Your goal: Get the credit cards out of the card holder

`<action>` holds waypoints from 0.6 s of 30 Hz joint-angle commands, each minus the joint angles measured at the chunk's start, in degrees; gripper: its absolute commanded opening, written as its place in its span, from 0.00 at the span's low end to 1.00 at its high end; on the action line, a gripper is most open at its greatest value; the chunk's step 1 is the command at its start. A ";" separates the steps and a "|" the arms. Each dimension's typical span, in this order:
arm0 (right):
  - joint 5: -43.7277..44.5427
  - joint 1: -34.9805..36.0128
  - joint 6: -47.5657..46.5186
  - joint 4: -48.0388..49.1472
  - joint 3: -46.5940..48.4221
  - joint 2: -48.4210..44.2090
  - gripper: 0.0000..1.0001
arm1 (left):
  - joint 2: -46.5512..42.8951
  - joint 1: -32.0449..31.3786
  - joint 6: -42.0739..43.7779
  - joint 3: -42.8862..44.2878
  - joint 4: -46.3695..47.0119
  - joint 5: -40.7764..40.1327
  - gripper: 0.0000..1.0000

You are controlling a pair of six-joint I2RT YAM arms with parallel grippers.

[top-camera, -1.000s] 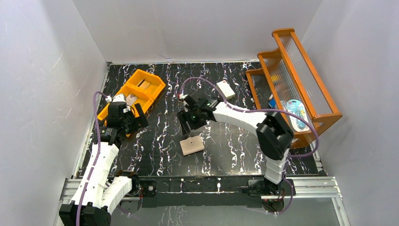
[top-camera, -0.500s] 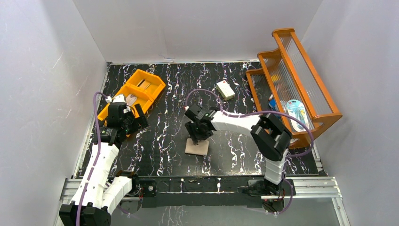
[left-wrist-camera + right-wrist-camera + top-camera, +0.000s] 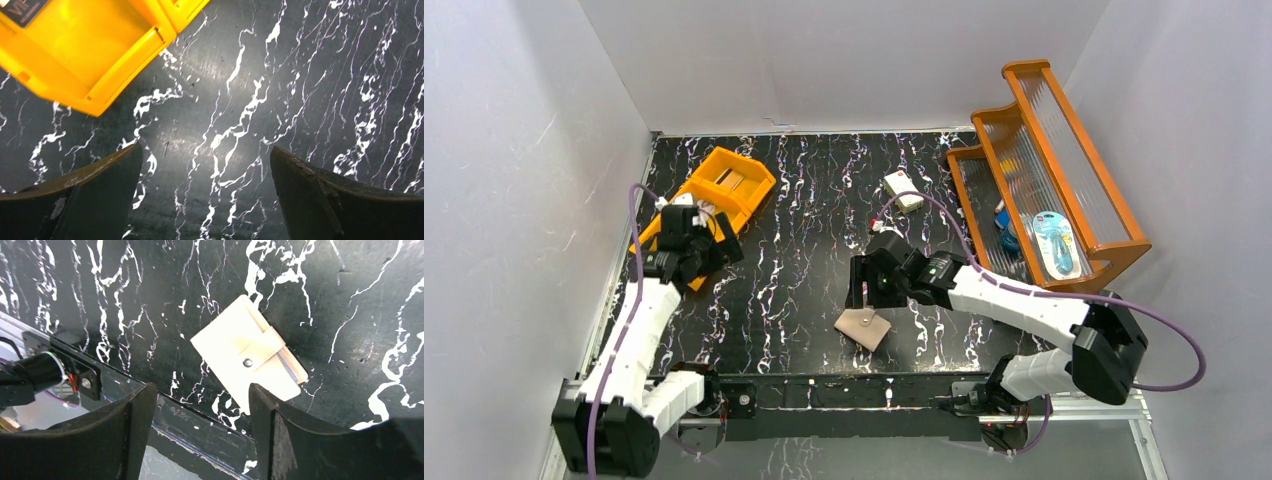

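The wallet (image 3: pixel 862 327) lies mid-table (image 3: pixel 794 260) by the near edge, with a bin (image 3: pixel 714 200) far left, a box (image 3: pixel 904 191) farther back, and a rack (image 3: pixel 1044 190) on the right.

Lab test cell: white enclosure walls (image 3: pixel 824 60), aluminium mounting rail (image 3: pixel 1089 383)

black marbled table (image 3: pixel 804 200) | card holder (image 3: pixel 862 328) | orange bin (image 3: pixel 724 185) | white box (image 3: pixel 904 190) | rack (image 3: pixel 1079 170)

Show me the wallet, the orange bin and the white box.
wallet (image 3: pixel 225 340), right wrist view, closed front panel.
orange bin (image 3: pixel 95 40), left wrist view, bare compartment floor.
white box (image 3: pixel 904 190), top view, top face.
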 commanded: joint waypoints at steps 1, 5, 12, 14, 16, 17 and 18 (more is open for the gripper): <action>5.99 0.04 0.35 -2.63 3.14 -3.37 0.77 | 10.13 0.27 -4.51 8.70 -0.21 -0.21 0.98; 7.72 -0.21 -0.22 -5.26 3.33 -5.08 0.77 | 21.41 0.30 -8.31 17.46 -2.46 -4.22 0.98; 7.06 -0.17 1.41 -4.98 1.71 -8.60 0.77 | 38.25 0.36 -13.29 31.96 -2.54 -7.42 0.98; 7.14 -0.18 1.52 -4.93 1.31 -9.49 0.78 | 42.79 0.36 -14.49 35.69 -3.37 -9.47 0.96; 7.46 -0.17 1.35 -5.41 1.31 -9.98 0.78 | 47.64 0.46 -15.95 38.97 -4.43 -11.49 0.95; 7.72 -0.19 1.34 -5.78 1.45 -10.08 0.78 | 49.44 0.52 -16.51 40.43 -4.77 -12.36 0.95; 8.10 -0.18 1.12 -6.21 1.47 -10.12 0.78 | 51.18 0.61 -17.17 41.93 -5.27 -12.70 0.94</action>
